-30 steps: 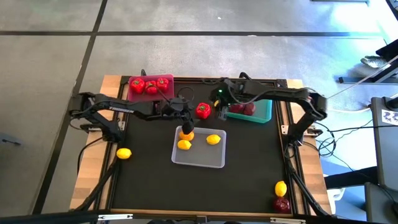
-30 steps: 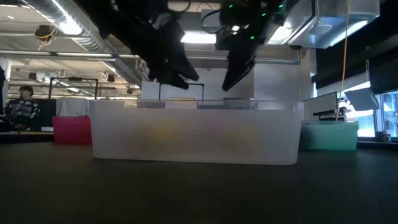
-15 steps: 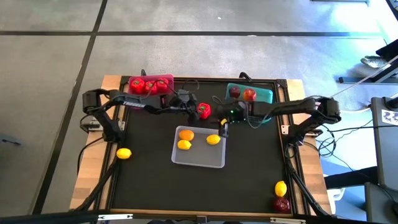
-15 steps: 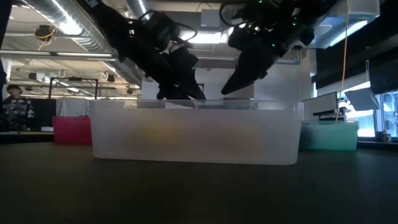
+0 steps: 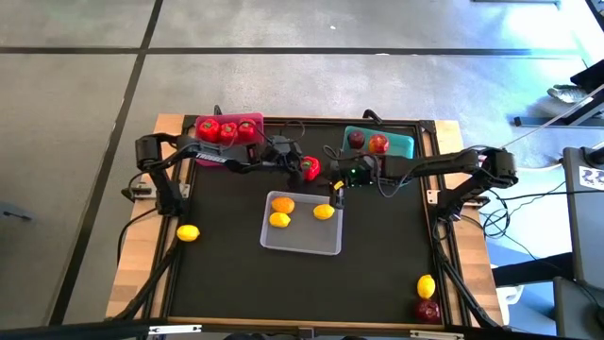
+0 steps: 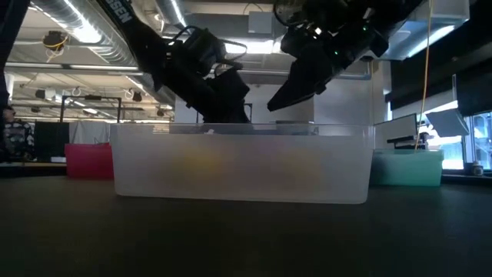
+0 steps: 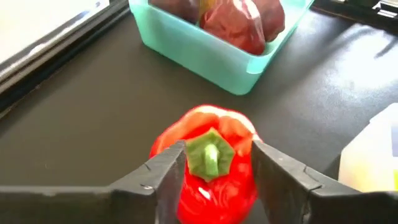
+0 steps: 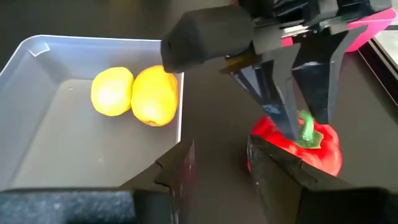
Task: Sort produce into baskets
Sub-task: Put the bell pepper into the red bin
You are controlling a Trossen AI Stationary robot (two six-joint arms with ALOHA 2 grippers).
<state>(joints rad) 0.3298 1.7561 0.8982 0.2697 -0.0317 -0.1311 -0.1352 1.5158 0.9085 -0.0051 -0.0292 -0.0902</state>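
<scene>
In the high view, the left gripper (image 5: 300,168) sits at upper centre, open just above a red pepper (image 5: 309,168) on the table (image 5: 217,274). The right gripper (image 5: 337,192), fingers apart, hovers at the clear tray (image 5: 302,241) corner. The left wrist view shows both fingers (image 7: 165,171) apart over that pepper (image 7: 211,165), the teal tray (image 7: 205,53) beyond.

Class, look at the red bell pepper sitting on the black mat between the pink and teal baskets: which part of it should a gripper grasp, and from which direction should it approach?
Grip the red bell pepper across its rounded body, one finger on each flank, coming down from above. It stands with its green stem up, so the stem sits in the gap between the fingers and the wide sides give the pads purchase. The left gripper already straddles it that way.
</scene>
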